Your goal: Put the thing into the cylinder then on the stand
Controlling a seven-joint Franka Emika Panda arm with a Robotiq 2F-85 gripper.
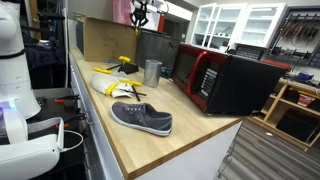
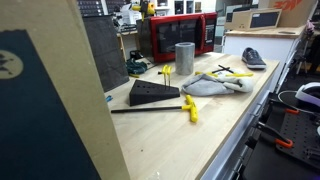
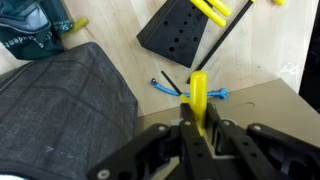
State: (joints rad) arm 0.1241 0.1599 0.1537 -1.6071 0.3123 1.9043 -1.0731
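Pinched in my gripper's (image 3: 200, 140) closed fingers, the yellow thing (image 3: 199, 95) hangs above the bench (image 1: 200, 125); I want it upright, centred over the grey cylinder (image 1: 152, 72) beside the microwave (image 1: 225, 80), then lowered slowly past the rim

Gripper (image 1: 141, 15) held high, fingers (image 3: 214, 136) pinching yellow thing (image 3: 199, 95).

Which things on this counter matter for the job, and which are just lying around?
For the job: yellow piece held in the tool, cylinder, stand.
Lying about: shoe, microwave.
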